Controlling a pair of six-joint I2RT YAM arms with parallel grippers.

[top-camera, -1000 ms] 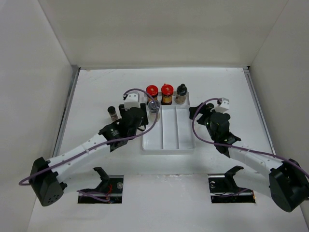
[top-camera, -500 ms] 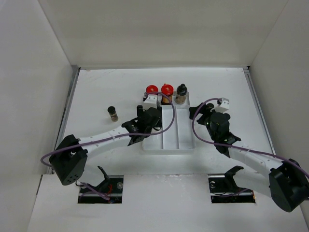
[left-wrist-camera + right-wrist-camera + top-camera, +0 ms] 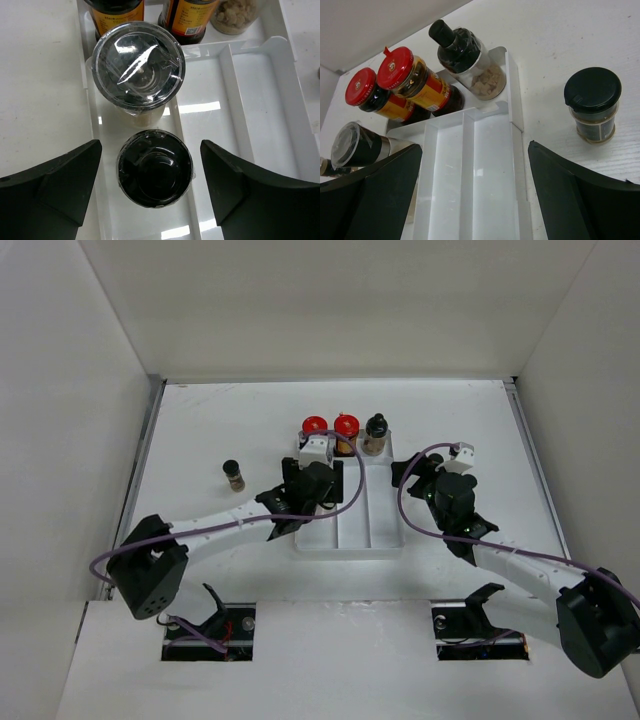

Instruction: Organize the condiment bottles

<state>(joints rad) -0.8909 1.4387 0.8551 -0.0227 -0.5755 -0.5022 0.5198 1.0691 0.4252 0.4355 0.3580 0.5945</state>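
In the left wrist view a black-capped jar (image 3: 155, 168) stands in the left compartment of the white tray (image 3: 260, 100). My left gripper (image 3: 150, 152) is open, with a jaw on each side of it and a gap on both sides. Beyond it stands the clear-lidded shaker (image 3: 139, 67). Two red-capped amber jars (image 3: 314, 425) (image 3: 346, 424) and a black-topped bottle (image 3: 376, 435) line the tray's far end. My right gripper (image 3: 475, 150) is open and empty at the tray's right edge. A black-capped jar (image 3: 592, 102) stands on the table right of the tray.
Another black-capped jar (image 3: 232, 474) stands alone on the table left of the tray (image 3: 350, 548). The left gripper (image 3: 312, 478) covers the tray's left compartment from above. White walls enclose the table on three sides.
My left gripper has swung right, from beside the tray to over its left compartment, and now covers the shaker in the top view. The right arm has not moved.
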